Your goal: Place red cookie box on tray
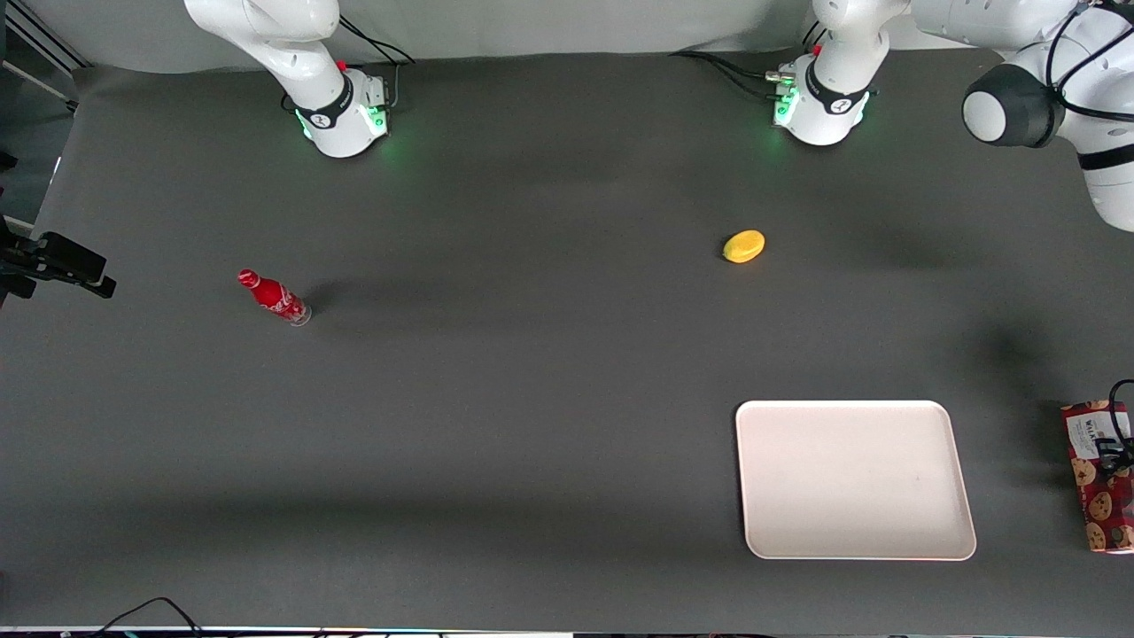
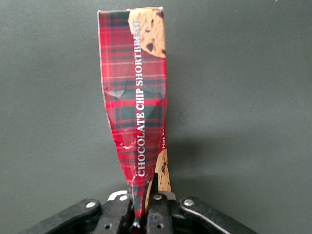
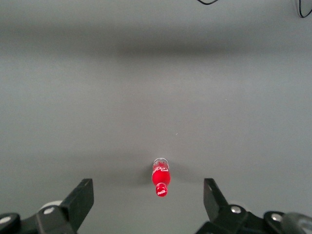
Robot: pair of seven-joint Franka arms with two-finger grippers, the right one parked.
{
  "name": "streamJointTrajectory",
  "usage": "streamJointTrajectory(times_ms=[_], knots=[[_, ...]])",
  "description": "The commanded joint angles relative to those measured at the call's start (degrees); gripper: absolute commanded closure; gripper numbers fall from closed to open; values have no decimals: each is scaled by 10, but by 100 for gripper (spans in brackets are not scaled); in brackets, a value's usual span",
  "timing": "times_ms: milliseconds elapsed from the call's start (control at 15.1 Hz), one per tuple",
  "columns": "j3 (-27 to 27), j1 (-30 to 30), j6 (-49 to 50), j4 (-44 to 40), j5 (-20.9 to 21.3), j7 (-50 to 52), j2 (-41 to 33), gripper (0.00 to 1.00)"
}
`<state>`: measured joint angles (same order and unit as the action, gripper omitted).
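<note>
The red cookie box (image 1: 1097,478) is a long tartan box printed with cookies, at the working arm's end of the table. It is beside the cream-white tray (image 1: 855,478) and apart from it. My left gripper (image 1: 1113,454) comes down onto the box near its white label end. In the left wrist view the gripper (image 2: 146,196) is shut on the box (image 2: 134,97). The fingers pinch the box's near end flat, and the rest of it sticks straight out over the dark table. The tray holds nothing.
A yellow lemon-like object (image 1: 743,246) lies farther from the front camera than the tray. A small red bottle (image 1: 275,298) lies toward the parked arm's end and also shows in the right wrist view (image 3: 161,176). A black device (image 1: 62,261) sits at that table edge.
</note>
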<state>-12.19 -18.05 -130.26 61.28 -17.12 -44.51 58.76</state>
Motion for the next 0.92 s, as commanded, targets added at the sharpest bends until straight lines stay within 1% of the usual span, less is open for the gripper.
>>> streamJointTrajectory(times_ms=[0, 198, 396, 660, 858], knots=[[-20, 17, 84, -24, 1, -9, -30, 100], [-21, 35, 202, -27, 0, 11, -89, 100], [-21, 58, 274, -27, 0, 50, -140, 100], [-23, 114, 363, -63, 22, 154, -181, 100], [-15, 157, 379, -68, 25, 254, -181, 100]])
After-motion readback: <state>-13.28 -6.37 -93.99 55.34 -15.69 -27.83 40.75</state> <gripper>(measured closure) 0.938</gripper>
